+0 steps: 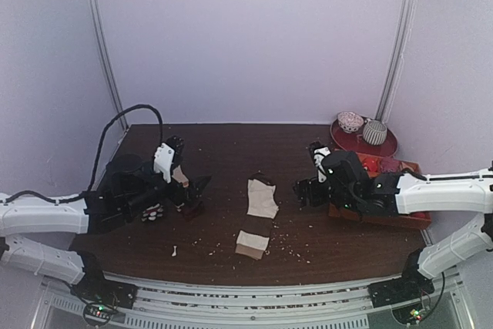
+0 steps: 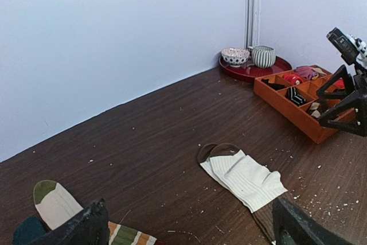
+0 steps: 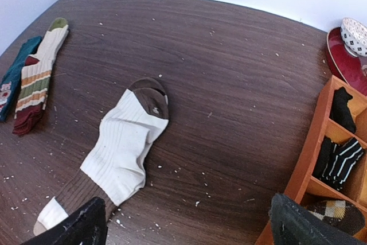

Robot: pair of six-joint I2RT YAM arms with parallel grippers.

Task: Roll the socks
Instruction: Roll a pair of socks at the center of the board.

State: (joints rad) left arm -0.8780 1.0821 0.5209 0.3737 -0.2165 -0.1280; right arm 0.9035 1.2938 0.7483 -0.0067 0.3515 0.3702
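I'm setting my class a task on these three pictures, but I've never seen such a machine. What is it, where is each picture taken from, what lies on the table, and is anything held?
These are two robot arms fixed at the near edge of the table. One picture looks down from above and behind them; the other two come from a camera on each wrist. The left tool and the right tool are open and hold nothing. Between them lie the cream socks with brown ends, overlapping. By the left arm lie a striped sock and a teal sock; at the right stand an orange tray and a red plate with two bowls.
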